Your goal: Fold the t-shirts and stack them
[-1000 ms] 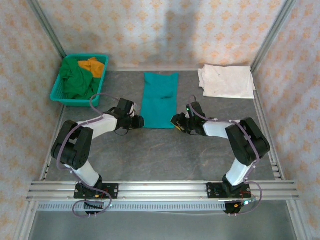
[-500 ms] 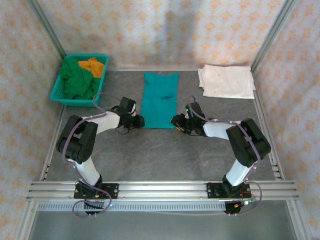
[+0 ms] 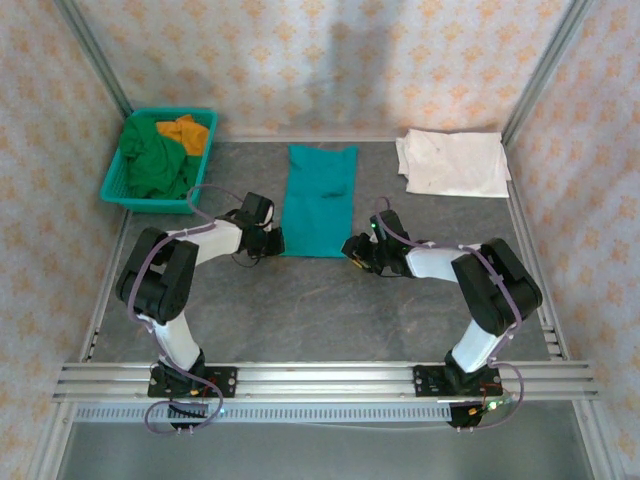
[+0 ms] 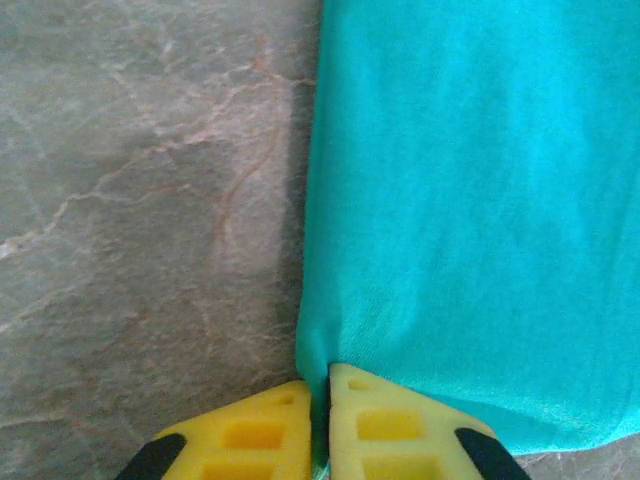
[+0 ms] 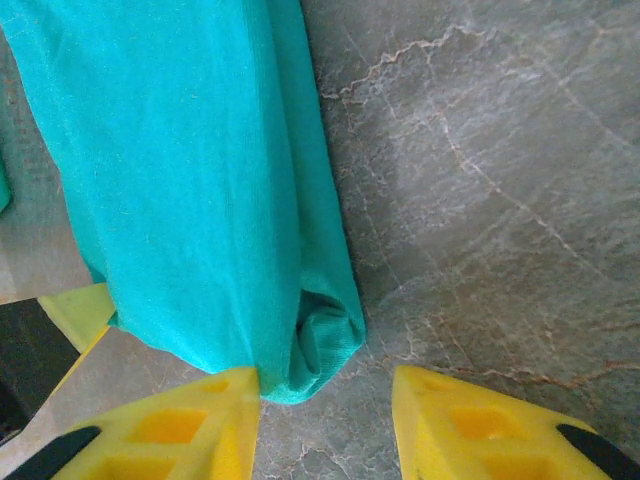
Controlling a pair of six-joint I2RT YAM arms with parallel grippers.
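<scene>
**Left gripper (image 4: 325,388) pinches the teal shirt (image 3: 318,200); right gripper (image 5: 325,385) open at the other corner**

Both arms reach low across the grey bench (image 3: 320,310) from the near rail, towards the shirt's near edge. On my left wrist view the two yellow fingers sit pressed together, with the near-left corner of the teal cloth caught between them. On my right wrist view the jaws stand well apart around the bunched near-right corner. The cloth touches the left finger (image 5: 215,410) and stays clear of the other, so nothing is gripped there.

The teal shirt lies flat as a long narrow strip in the middle of the bench, running away from the arms. Further back on the right, a white shirt (image 3: 452,163) lies folded near the far wall. At the far left, a basket (image 3: 112,180) holds a green shirt (image 3: 150,160) with an orange shirt (image 3: 185,130) behind it.
</scene>
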